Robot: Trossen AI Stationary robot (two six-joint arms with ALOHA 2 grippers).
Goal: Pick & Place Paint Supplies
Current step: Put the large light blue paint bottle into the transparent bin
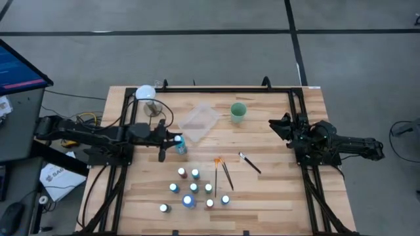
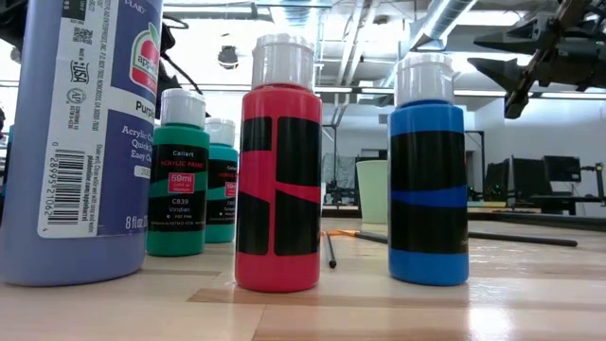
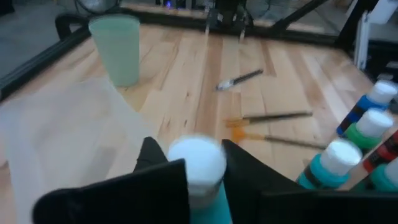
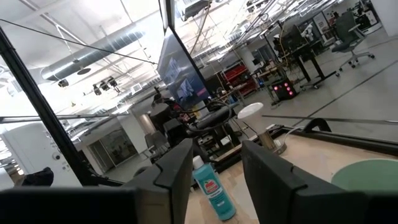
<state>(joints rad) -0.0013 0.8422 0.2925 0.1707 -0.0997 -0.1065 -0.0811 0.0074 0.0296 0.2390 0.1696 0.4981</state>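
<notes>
My left gripper [image 1: 176,141] reaches over the table's middle and is shut on a taller blue bottle [image 1: 180,146] with a white cap [image 3: 198,163], just near the clear tray. Several small white-capped paint bottles [image 1: 195,187] and a second taller blue bottle [image 1: 188,201] stand on their bases near the table's near edge. In the low view they show as red [image 2: 277,170], blue [image 2: 428,170] and green [image 2: 177,180]. Three thin brushes lie flat, two of them orange-tipped [image 1: 216,169], the other pale-tipped. My right gripper [image 1: 279,126] waits open at the right edge. My left gripper pinches the blue bottle between its two fingers at the top, on the white cap [image 3: 186,158] and the neck just below it. The fingers [image 3: 163,163] come roughly level from the table's left side. The bottle stands about upright; whether its base rests on the table I cannot tell.
The clear plastic tray [image 1: 199,121] lies just beyond the held bottle, and the green cup [image 1: 237,113] stands to its right. A white lamp-like object [image 1: 146,93] sits at the far left corner. Bare wood shows between the tray and the bottle cluster.
</notes>
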